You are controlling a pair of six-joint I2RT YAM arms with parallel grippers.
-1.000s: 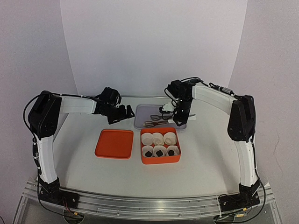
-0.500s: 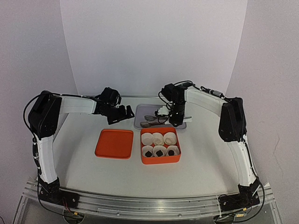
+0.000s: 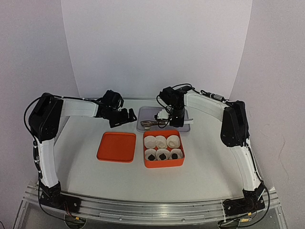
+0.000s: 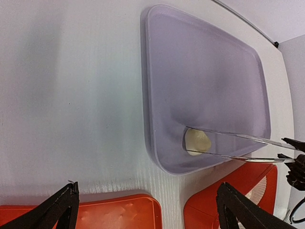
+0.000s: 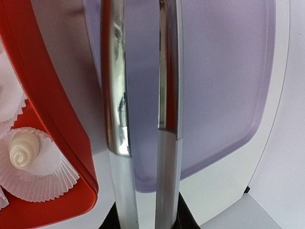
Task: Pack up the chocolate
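Over the tray (image 4: pixel 205 71), the right gripper (image 3: pixel 169 116), clamped on tongs (image 4: pixel 238 148), has slid them around a white chocolate (image 4: pixel 198 141), ready to pinch. Left gripper (image 4: pixel 147 191) jaws sit apart.

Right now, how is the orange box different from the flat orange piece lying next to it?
The orange box has tall walls; the orange lid is a shallow, near-flat panel. The box holds six white paper cups, the front three with dark chocolates; the lid lies bare. The box sits next to the grey tray; the lid lies to the box's left, apart. Both are orange, squarish with rounded corners.
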